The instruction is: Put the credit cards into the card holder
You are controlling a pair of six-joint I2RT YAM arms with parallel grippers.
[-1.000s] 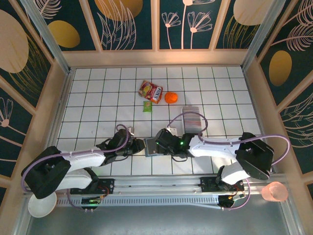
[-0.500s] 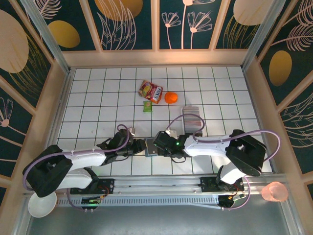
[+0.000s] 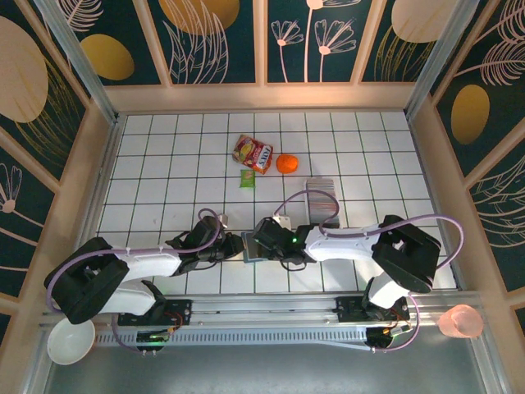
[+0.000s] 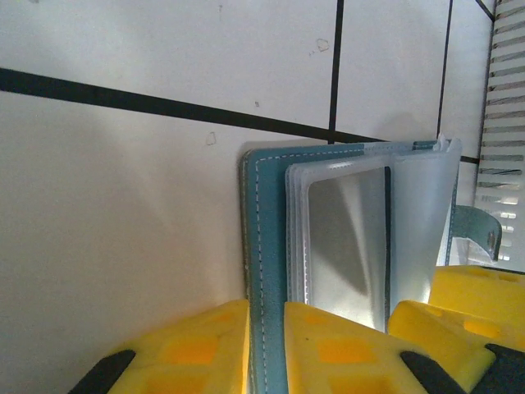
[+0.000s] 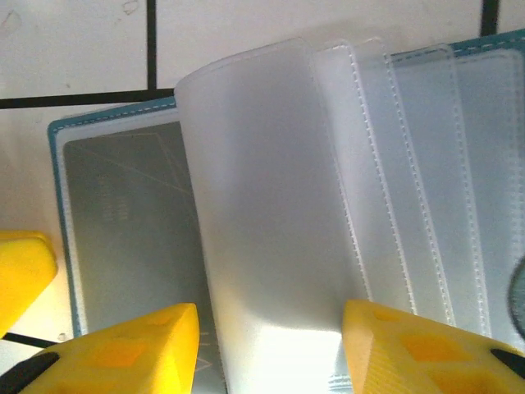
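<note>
On the white tiled table (image 3: 164,156), the left gripper (image 4: 267,336) is slightly open over the card holder's teal cover. The right gripper (image 5: 271,328) stands apart, astride a lifted clear sleeve (image 5: 271,180) (one grey card (image 5: 123,246) looks seated). A pocket is being opened; next likely means fetching from the credit cards (image 3: 321,197), well apart.

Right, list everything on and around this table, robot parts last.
card holder: one, teal, open with clear sleeves, near centre between the claws
credit cards: a stack, count unclear, grey and pinkish, right of centre
grey card: one, inside a sleeve of the card holder
snack packet: one, red and yellow, far centre
orange: one, orange, right of the snack packet
green packet: one, small, just nearer than the snack packet
bowl: one, white, near left corner
cup: one, pink, near right corner
left claw: yellow fingers, slightly apart over the card holder's cover
right claw: yellow fingers, apart over the sleeves
</note>
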